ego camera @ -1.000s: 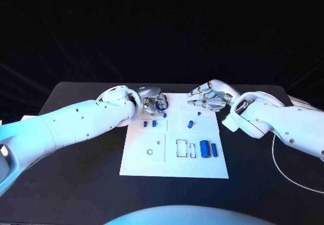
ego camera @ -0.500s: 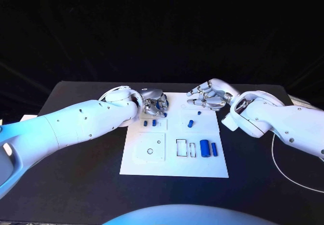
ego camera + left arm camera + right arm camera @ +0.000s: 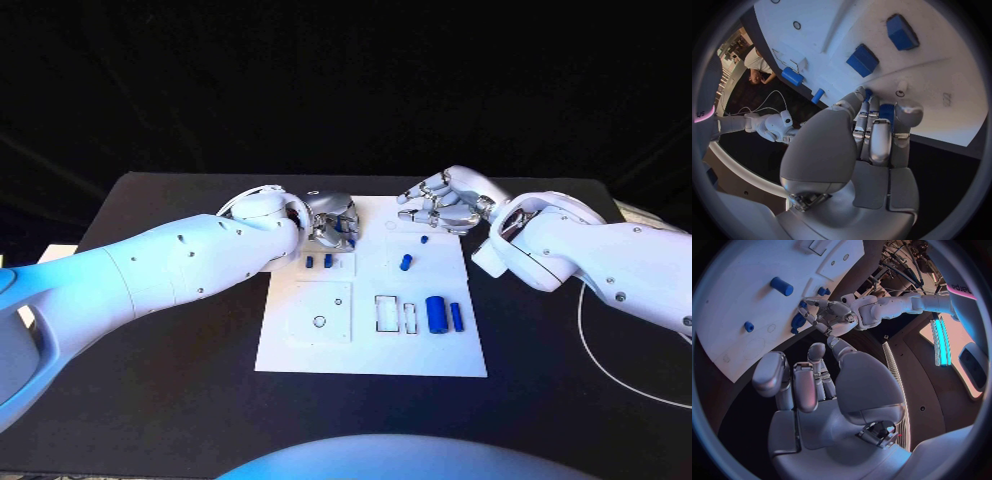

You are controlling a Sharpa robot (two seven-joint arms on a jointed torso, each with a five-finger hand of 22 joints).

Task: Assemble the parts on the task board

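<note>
The white task board (image 3: 372,345) lies mid-table. My left hand (image 3: 332,218) hovers over its far left corner, fingers curled around a small blue part (image 3: 886,111); the same hand (image 3: 832,317) appears in the right wrist view with blue between its fingers. My right hand (image 3: 444,205) hangs over the board's far right edge, fingers loosely bent and holding nothing. Two small blue parts (image 3: 317,262) lie just in front of the left hand. Another blue part (image 3: 407,264) and a tiny one (image 3: 426,240) lie mid-board. A thick blue cylinder (image 3: 436,315) and a thinner one (image 3: 457,317) lie at the right.
A rectangular slot (image 3: 388,313) and a pale piece (image 3: 410,318) sit left of the cylinders. A small ring (image 3: 319,323) marks the board's left square. A thin white cable (image 3: 588,340) loops on the black table at the right.
The left hand has edged slightly further over the board's far left corner, keeping its hold on the blue part. The right hand has barely moved.
</note>
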